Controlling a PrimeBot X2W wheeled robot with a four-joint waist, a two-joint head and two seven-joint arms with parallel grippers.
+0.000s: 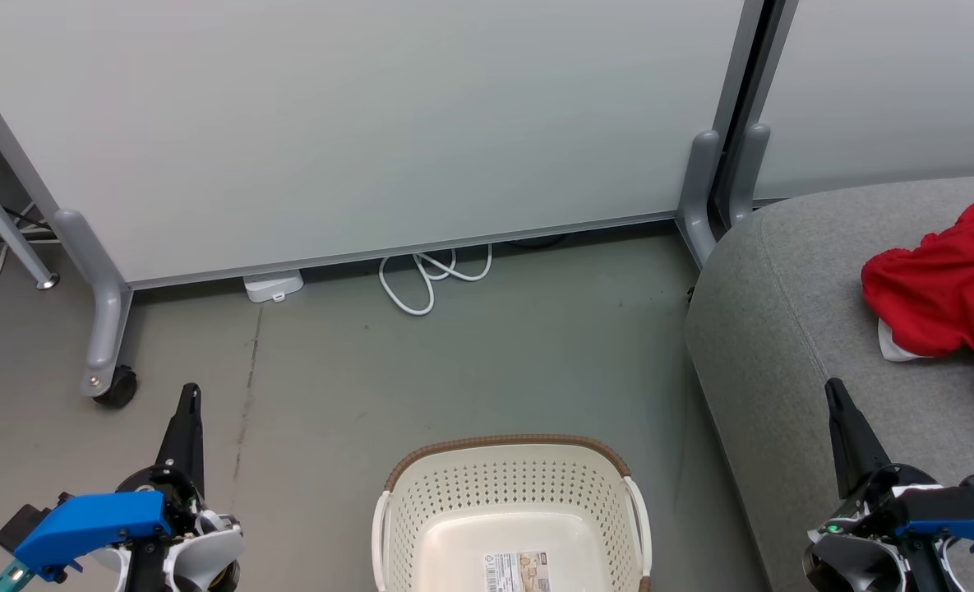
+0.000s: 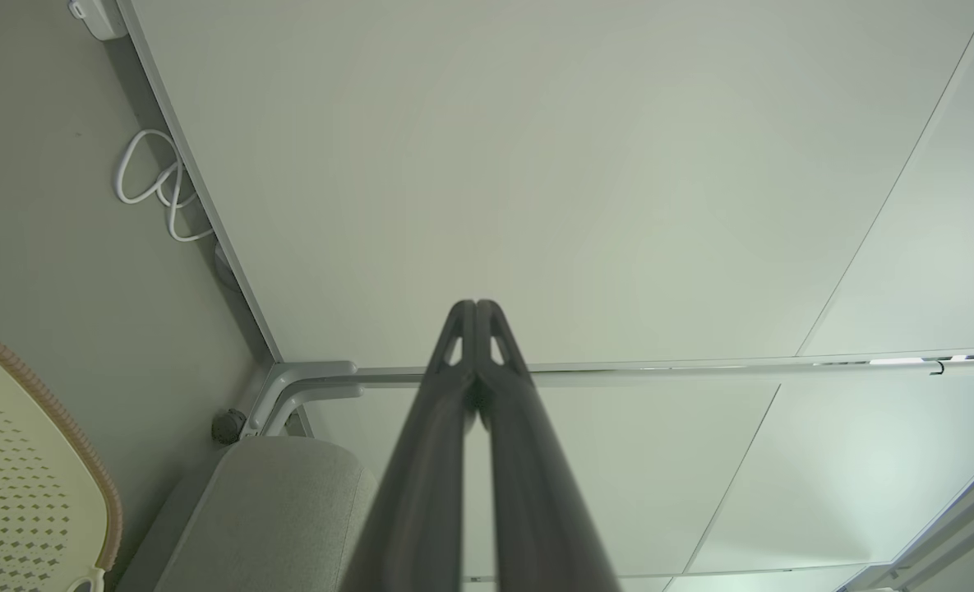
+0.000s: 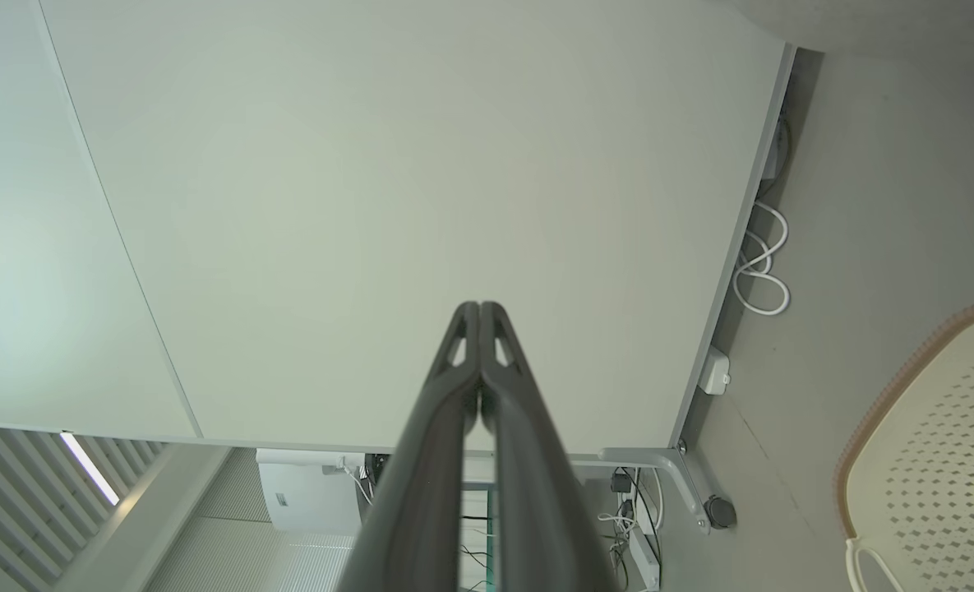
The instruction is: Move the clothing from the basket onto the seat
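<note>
Red clothing (image 1: 947, 284) heaped on grey seat (image 1: 782, 329) at right, cream basket (image 1: 507, 485) on floor (image 1: 536, 345) at bottom centre, sticker (image 1: 517, 571) on its base, left hand (image 1: 190, 393) clenched, grasping nothing, left of basket, right hand (image 1: 833, 388) clenched, grasping nothing, over seat edge.

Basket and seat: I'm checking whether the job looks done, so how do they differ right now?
The basket is cream perforated plastic; the seat is grey woven fabric. The basket's visible inside holds no garment, only a sticker; the seat carries red clothing. The basket is far smaller than the seat. Both have rounded corners.
</note>
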